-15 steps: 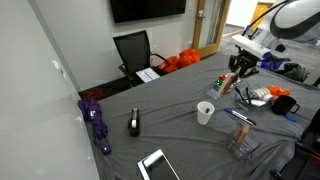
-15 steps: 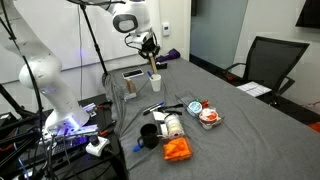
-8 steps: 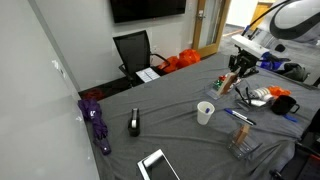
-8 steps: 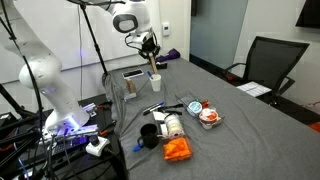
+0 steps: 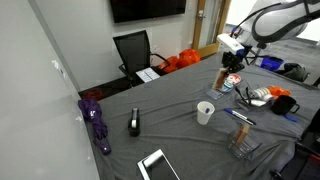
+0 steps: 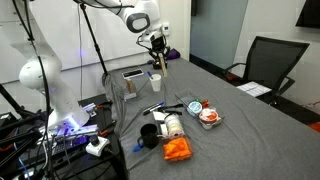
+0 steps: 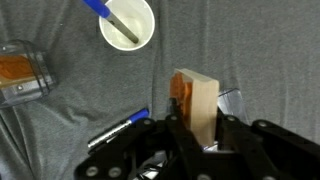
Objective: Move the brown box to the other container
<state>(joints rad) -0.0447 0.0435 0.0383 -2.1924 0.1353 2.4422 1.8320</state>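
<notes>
The brown box [image 7: 195, 105] is a tan cardboard block held upright between my gripper's [image 7: 197, 128] fingers. In both exterior views the gripper [image 5: 232, 66] [image 6: 157, 48] hangs above the grey table with the box [image 5: 229, 80] [image 6: 159, 64] at its tips, clear of the surface. The white round cup [image 7: 128, 22] stands ahead and to the left in the wrist view, with a blue-tipped pen lying in it. It also shows in both exterior views [image 5: 205, 112] [image 6: 155, 82], below and beside the gripper.
A clear container [image 7: 22, 72] [image 5: 243, 148] [image 6: 130, 83] stands near the cup. A blue pen [image 7: 120, 128] lies on the cloth. A black device [image 5: 134, 123], a purple object [image 5: 97, 122], a tablet [image 5: 157, 165], a black mug [image 6: 150, 133] and orange items [image 6: 177, 150] lie around. An office chair [image 5: 135, 50] stands behind.
My gripper has shifted sideways with the brown box still in it. The cup and the other things have not moved.
</notes>
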